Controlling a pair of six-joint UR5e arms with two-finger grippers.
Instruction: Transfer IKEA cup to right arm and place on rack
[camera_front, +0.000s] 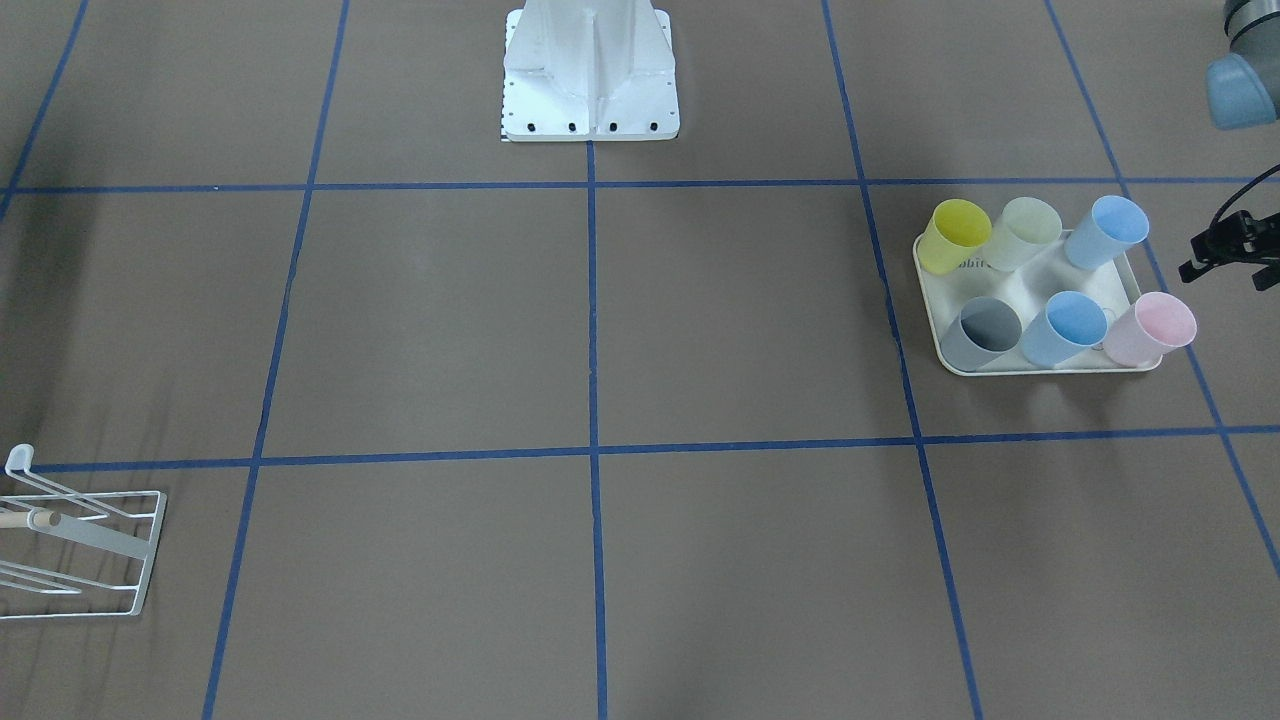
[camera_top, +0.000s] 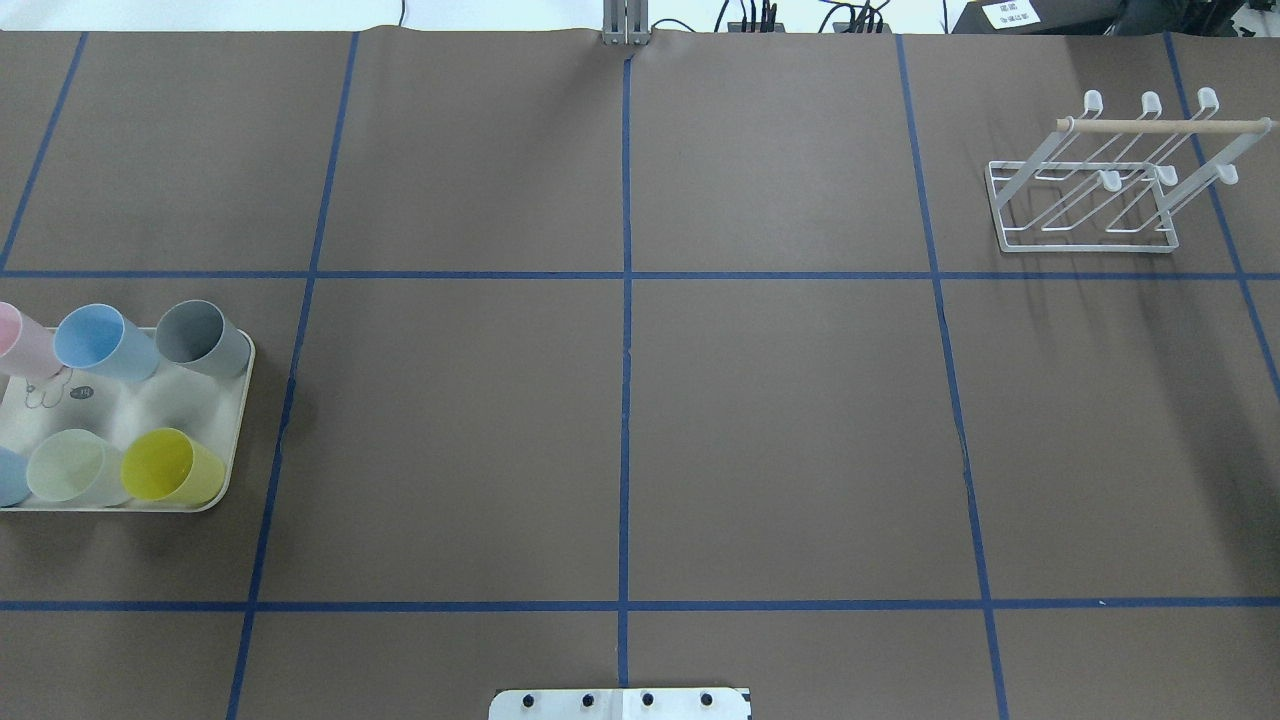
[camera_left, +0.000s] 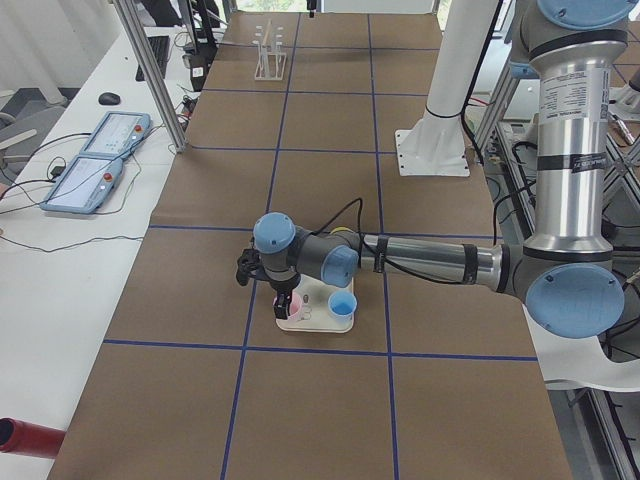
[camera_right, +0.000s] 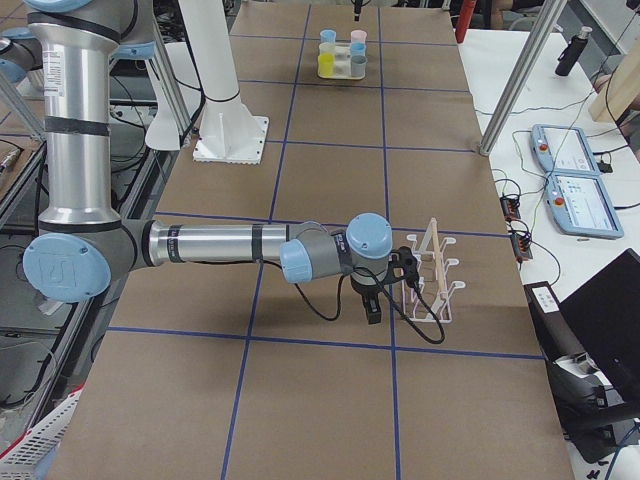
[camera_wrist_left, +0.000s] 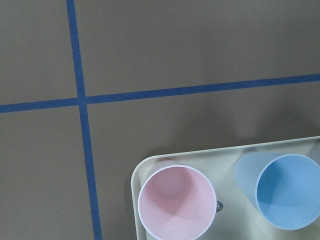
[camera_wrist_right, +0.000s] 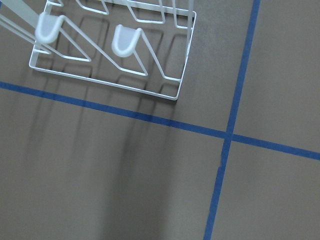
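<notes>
Several IKEA cups stand upright in a cream tray: yellow, pale green, two blue, grey and pink. My left gripper hangs over the tray's outer end, above the pink cup; it is open. The white wire rack with its wooden dowel stands empty at the far right. My right gripper hangs just beside the rack; it is open. No fingers show in either wrist view.
The robot's white base stands at the table's near-robot edge. Blue tape lines divide the brown table into squares. A black part of the left wrist shows at the front-facing view's right edge, beside the tray.
</notes>
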